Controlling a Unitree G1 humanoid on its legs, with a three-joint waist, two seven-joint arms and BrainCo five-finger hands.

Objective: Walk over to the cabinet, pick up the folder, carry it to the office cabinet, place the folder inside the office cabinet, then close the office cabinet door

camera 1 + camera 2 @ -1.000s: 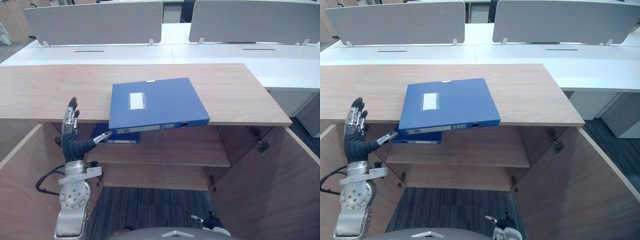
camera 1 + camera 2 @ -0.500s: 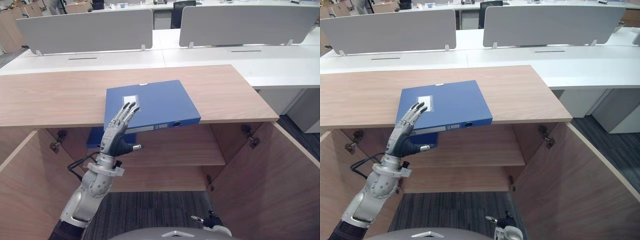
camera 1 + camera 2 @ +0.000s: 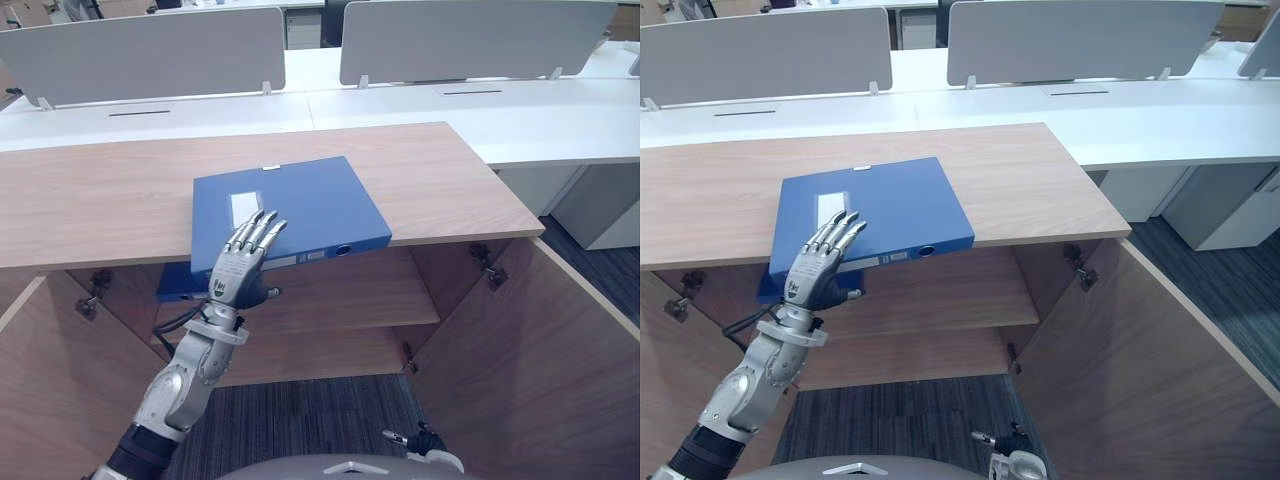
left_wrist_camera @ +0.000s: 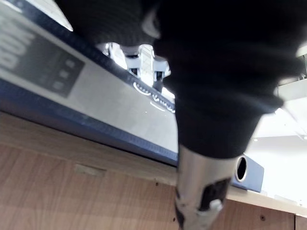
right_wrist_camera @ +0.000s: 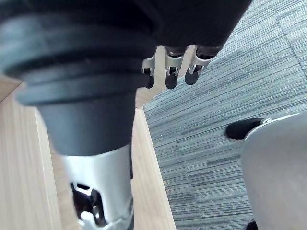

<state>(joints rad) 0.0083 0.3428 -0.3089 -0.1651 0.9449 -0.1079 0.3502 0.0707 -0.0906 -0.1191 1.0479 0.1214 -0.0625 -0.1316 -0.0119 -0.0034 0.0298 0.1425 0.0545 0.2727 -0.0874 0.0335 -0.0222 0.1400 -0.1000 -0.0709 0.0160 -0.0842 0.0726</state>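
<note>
A blue folder (image 3: 310, 205) lies flat on the wooden cabinet top (image 3: 100, 200), its spine overhanging the front edge. My left hand (image 3: 235, 272) is raised at the folder's front left corner, open, with straight fingers (image 4: 146, 60) reaching over the cover and the thumb (image 4: 196, 191) below the spine. The spine (image 4: 96, 96) with its ring hole runs just past the hand in the left wrist view. My right hand (image 3: 418, 440) hangs low by the carpet, its fingers (image 5: 169, 72) relaxed and holding nothing.
Both cabinet doors stand open, the left door (image 3: 60, 370) and the right door (image 3: 530, 370). Inside is a shelf (image 3: 340, 295) with a second blue folder (image 3: 178, 288) at its left end. White desks (image 3: 400, 100) with grey dividers (image 3: 150, 50) stand behind.
My left hand has come down from beside the cabinet's left opening and moved right to the folder's front corner, its fingers now over the cover. The camera has shifted too.
</note>
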